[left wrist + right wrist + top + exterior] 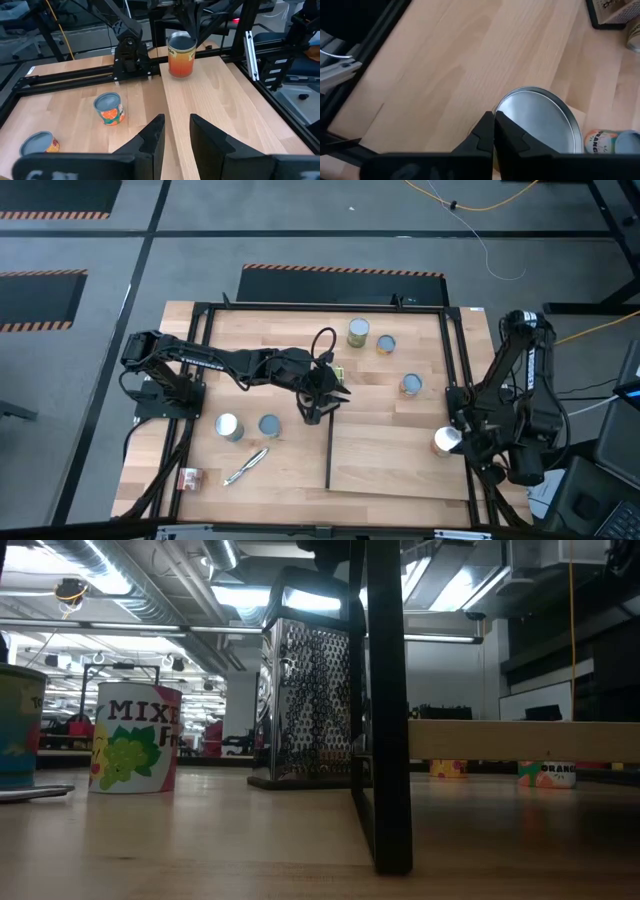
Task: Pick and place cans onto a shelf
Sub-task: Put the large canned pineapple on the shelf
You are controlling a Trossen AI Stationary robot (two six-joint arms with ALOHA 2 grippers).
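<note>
A can (445, 440) stands placed at the shelf's (400, 465) three-o'clock edge; right tool (494, 131) together above it, left tool (175, 137) apart, empty. Next: push this can further in.

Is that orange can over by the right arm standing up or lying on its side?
Standing up. The orange can sits on the shelf with its round lid facing upward, directly under the right gripper, whose fingers are shut.

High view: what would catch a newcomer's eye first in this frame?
The left gripper hangs over the table's middle, fingers apart and empty, at the black bar edging the shelf. On the shelf's right edge stands an orange can, with the right gripper shut just above its lid. Other cans lie scattered on the tabletop, and a metal grater looms large in the low view.
</note>
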